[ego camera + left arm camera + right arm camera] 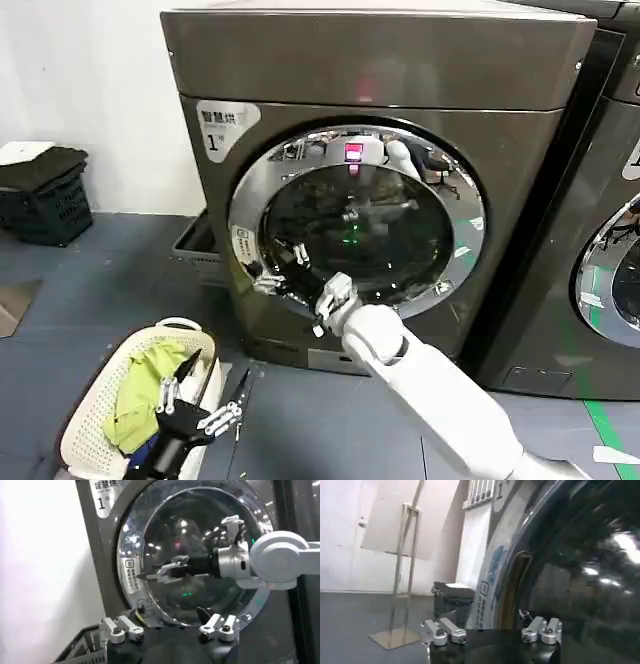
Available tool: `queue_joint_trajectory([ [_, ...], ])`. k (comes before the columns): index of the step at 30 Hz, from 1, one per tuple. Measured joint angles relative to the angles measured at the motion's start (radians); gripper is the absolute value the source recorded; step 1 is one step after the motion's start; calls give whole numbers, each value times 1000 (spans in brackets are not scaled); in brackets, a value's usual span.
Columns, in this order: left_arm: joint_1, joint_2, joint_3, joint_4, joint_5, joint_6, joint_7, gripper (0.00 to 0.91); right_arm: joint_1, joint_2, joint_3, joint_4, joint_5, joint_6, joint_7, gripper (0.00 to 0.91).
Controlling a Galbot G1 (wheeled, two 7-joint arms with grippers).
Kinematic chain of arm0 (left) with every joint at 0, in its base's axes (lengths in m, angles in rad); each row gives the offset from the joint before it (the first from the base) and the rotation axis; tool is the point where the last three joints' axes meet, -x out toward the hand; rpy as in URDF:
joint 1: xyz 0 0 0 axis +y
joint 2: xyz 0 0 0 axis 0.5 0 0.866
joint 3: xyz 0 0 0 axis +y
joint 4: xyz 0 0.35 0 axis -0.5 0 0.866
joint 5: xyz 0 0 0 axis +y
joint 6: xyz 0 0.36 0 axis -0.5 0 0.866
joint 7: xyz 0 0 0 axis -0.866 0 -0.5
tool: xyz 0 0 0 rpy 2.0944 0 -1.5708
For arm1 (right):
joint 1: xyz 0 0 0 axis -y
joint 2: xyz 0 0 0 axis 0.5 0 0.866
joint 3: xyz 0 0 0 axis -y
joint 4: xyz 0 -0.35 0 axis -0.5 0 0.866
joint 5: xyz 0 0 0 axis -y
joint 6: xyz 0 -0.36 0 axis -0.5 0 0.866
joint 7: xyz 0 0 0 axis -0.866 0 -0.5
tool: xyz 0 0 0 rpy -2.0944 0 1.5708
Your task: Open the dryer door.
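Note:
The dryer door [355, 215] is a round porthole with a wide chrome rim and dark glass, on the bronze-grey machine marked "1". It lies flat against the machine front. My right gripper [280, 268] reaches in from the lower right and stands open at the door's lower left rim, close to the white label; the left wrist view shows its fingers [167, 570] spread in front of the glass [200, 545]. In the right wrist view the door's edge recess [515, 587] is just ahead of the jaws. My left gripper [212, 385] hangs open, low, over the basket's right side.
A white laundry basket [90, 400] with a yellow-green cloth [140, 390] stands on the floor at front left. A darker neighbouring machine [600, 150] is on the right. Black crates [45, 200] sit by the wall at far left. A low grey tray [195, 245] lies beside the dryer's base.

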Motion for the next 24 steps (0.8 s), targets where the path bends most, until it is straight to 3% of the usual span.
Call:
queue_joint_trajectory([
  [12, 1, 0, -3, -2, -2, -1, 0, 907, 35, 25, -9, -91, 1, 30, -78, 907],
  [24, -3, 1, -9, -1, -5, -1, 0, 907, 48, -17, -12, -121, 51, 87, -295, 907],
])
